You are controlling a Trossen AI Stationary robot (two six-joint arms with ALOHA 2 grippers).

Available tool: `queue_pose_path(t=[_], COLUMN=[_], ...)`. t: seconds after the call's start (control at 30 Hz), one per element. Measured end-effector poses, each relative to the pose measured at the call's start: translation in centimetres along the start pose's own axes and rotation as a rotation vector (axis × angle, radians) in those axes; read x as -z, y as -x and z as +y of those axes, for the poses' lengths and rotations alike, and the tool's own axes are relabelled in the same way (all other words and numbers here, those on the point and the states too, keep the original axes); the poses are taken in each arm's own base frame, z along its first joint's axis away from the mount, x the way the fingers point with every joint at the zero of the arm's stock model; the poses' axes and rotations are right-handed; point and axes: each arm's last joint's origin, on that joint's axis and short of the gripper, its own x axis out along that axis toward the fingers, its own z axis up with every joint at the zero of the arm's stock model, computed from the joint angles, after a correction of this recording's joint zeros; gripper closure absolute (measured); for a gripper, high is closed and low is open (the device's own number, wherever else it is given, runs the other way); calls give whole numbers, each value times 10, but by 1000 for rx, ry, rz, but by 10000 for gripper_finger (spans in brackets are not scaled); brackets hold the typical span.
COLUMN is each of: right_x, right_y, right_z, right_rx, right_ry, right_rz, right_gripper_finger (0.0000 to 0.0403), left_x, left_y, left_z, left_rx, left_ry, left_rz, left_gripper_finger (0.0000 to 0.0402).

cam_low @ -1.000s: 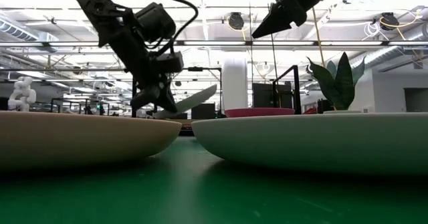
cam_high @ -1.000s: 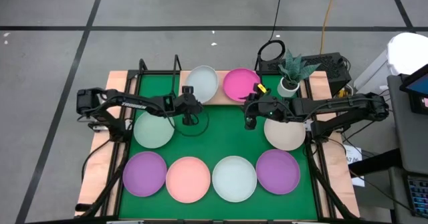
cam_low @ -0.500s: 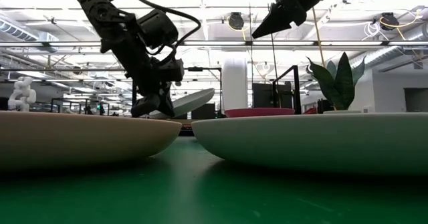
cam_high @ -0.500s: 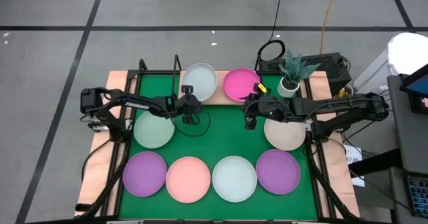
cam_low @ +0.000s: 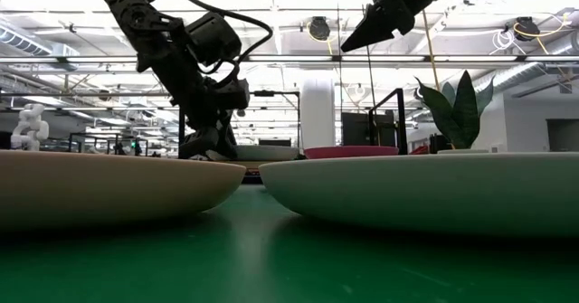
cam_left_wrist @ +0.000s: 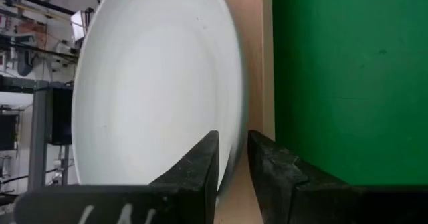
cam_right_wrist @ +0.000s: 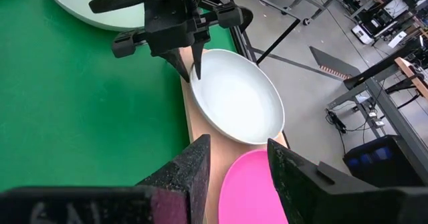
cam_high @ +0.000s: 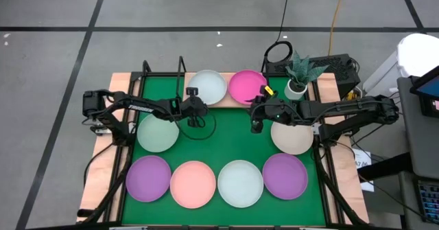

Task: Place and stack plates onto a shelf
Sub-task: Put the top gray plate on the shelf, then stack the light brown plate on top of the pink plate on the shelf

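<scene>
Lying across the table, a green mat (cam_high: pixel 226 141), with bare light wood (cam_high: pixel 103 168) showing at the left and right edges. On the left side of the mat, a pale mint plate (cam_high: pixel 158 132); along the near edge, a row running purple plate (cam_high: pixel 149 178), salmon pink plate (cam_high: pixel 193 183), pale white plate (cam_high: pixel 240 182), second purple plate (cam_high: pixel 285 175). At the far edge, the shelf (cam_left_wrist: pixel 254 63), a light wooden strip, carrying a white plate (cam_high: pixel 208 87) and just beside it a magenta plate (cam_high: pixel 246 86). Reaching in from the left, the left gripper (cam_high: pixel 194 110), fingers (cam_left_wrist: pixel 200 164) narrowly parted on either side of the white plate's near rim, plate flat on the shelf; actual pinching on the rim cannot be told. Raised over the mat's middle right, the right gripper (cam_high: pixel 256 123), fingers (cam_right_wrist: pixel 194 164) spread and empty. Under the right arm, a beige plate (cam_high: pixel 293 138) on the mat. At the far right corner, a potted plant (cam_high: pixel 299 75) in a white pot, beside black cables. Around the table, grey floor crossed by dark lines; in the low view, a hall with ceiling lights, pipes, racks and a white pillar (cam_low: pixel 317 108) behind.
</scene>
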Motion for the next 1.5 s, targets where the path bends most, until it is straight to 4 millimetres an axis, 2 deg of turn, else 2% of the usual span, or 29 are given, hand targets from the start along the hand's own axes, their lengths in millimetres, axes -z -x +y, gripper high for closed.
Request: queue_pose_path(t=[0.6, 1.0, 1.1, 1.3, 1.43, 1.5], right_x=[0, 0, 0, 1, 1, 1], right_y=[0, 0, 0, 0, 0, 0], right_z=[0, 0, 0, 0, 1, 1], right_rx=[-1, -2, -2, -3, -4, -5], right_ry=[-7, -6, -5, -4, -2, -2], right_rz=[0, 3, 4, 7, 12, 13], right_gripper_finger=[273, 273, 273, 273, 273, 273], left_x=[0, -3, -3, -3, -7, -8], left_y=[0, 2, 2, 5, 23, 38], left_z=[2, -2, -2, -4, -3, 1], left_rx=[-54, -55, -55, -38, -21, -14], left_ry=[65, 44, 53, 75, 92, 109], left_rz=[20, 16, 14, 11, -5, -15], left_gripper_finger=[314, 312, 293, 218, 194, 193])
